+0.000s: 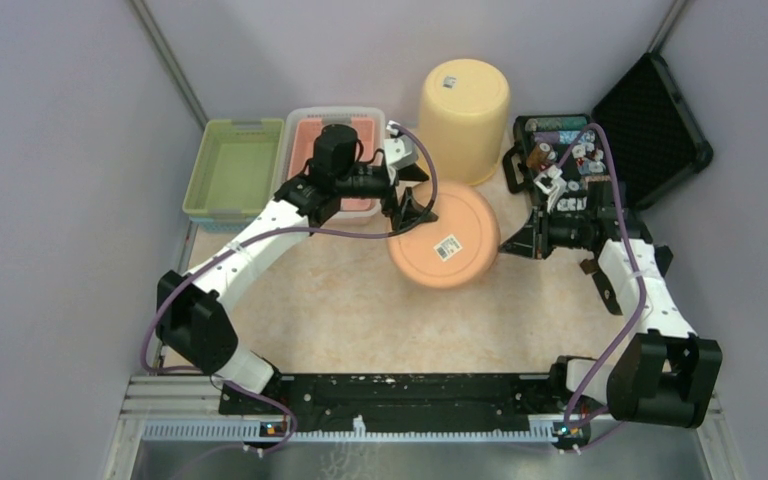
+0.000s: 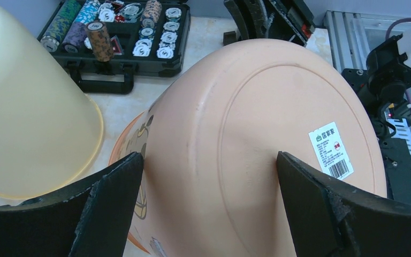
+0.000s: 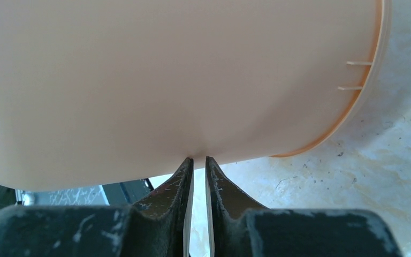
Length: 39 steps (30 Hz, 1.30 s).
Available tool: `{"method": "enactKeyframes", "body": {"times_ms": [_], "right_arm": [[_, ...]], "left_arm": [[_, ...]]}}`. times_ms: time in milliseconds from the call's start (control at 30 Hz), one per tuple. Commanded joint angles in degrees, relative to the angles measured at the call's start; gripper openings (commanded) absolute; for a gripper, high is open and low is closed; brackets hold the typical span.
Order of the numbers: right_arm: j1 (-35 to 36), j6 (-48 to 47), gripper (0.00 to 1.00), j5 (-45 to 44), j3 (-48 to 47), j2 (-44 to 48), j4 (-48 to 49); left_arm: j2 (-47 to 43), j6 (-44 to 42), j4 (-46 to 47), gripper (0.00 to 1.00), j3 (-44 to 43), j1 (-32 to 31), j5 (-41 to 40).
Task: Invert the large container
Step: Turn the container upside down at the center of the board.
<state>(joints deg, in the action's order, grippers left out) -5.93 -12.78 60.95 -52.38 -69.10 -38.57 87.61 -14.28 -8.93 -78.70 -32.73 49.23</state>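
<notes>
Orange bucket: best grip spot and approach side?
Pinch the rim, one finger inside, one outside, from the right arm's side, where it looks tilted off the table. The orange bucket lies base-up; its round wall looks wider than the open left pincer, and the nearly shut right pincer meets only smooth wall.
</notes>
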Motion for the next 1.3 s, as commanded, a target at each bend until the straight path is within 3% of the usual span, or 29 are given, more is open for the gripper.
{"method": "enactKeyframes", "body": {"times_ms": [0,600,1267], "right_arm": [[-0.39,-0.21,0.14,1.27,0.23,1.95,1.56],[-0.35,-5.36,0.15,10.2,2.04,5.25,0.33],[-0.35,-8.97,0.16,14.32,2.55,7.72,-1.07]], "left_arm": [[4.02,-0.28,-7.52,0.97,1.24,-0.27,-5.45],[7.28,1.42,-7.54,0.93,0.37,-0.23,-6.25],[11.83,3.77,-8.37,0.84,-2.12,-0.28,-7.26]]}}
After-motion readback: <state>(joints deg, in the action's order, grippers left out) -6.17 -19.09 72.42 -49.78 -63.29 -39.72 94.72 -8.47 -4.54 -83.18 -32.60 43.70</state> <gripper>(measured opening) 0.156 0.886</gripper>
